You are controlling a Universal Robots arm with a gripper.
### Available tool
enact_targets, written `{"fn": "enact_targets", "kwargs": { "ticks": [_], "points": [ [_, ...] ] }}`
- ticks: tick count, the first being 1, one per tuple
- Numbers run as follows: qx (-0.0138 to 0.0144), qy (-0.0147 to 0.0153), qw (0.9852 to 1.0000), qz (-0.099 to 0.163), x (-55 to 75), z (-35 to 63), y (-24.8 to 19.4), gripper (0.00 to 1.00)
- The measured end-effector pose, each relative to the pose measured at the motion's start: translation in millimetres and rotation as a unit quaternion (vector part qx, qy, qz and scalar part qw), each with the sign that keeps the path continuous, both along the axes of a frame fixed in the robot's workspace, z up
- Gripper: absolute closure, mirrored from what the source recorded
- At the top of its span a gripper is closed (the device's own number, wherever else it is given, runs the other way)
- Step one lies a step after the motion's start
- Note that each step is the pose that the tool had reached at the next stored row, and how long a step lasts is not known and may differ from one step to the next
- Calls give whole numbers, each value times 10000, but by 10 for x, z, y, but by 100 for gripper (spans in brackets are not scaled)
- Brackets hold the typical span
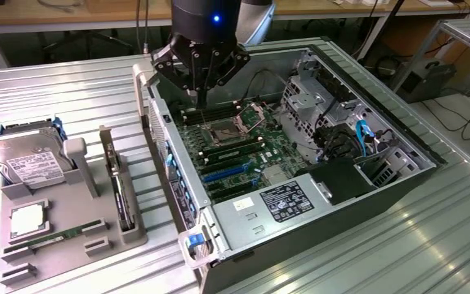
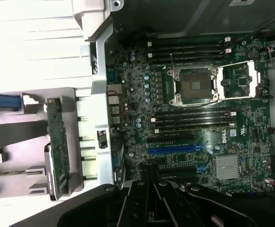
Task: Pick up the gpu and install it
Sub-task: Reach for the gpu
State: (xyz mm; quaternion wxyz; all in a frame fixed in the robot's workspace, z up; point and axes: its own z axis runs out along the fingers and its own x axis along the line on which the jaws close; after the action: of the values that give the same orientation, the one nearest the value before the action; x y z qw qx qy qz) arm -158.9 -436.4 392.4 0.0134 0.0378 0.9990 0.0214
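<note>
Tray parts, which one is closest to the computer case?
The gpu, standing on edge at the tray rim beside the case; hard drive, processor and memory stick lie farther toward the exterior view's left.

My gripper (image 1: 201, 98) had open room above the motherboard (image 1: 239, 156). Only the case wall (image 1: 160, 131) was close beside it.

Two cameras: one off the arm, one on the wrist.
From well back I look slantwise down on the case (image 1: 386, 107) around the hand (image 1: 201, 97); the wrist view looks close past the hand (image 2: 149, 172) at the motherboard (image 2: 199, 118) below it, shared by both.
</note>
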Motion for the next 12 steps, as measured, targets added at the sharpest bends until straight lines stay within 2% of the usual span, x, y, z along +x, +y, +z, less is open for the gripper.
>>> {"fn": "enact_targets", "kwargs": {
  "ticks": [7, 12],
  "points": [
    [0, -4, 10000, 0, -221, -10, -131, 89],
    [-7, -4, 10000, -1, -401, -26, -186, 89]
  ]
}}
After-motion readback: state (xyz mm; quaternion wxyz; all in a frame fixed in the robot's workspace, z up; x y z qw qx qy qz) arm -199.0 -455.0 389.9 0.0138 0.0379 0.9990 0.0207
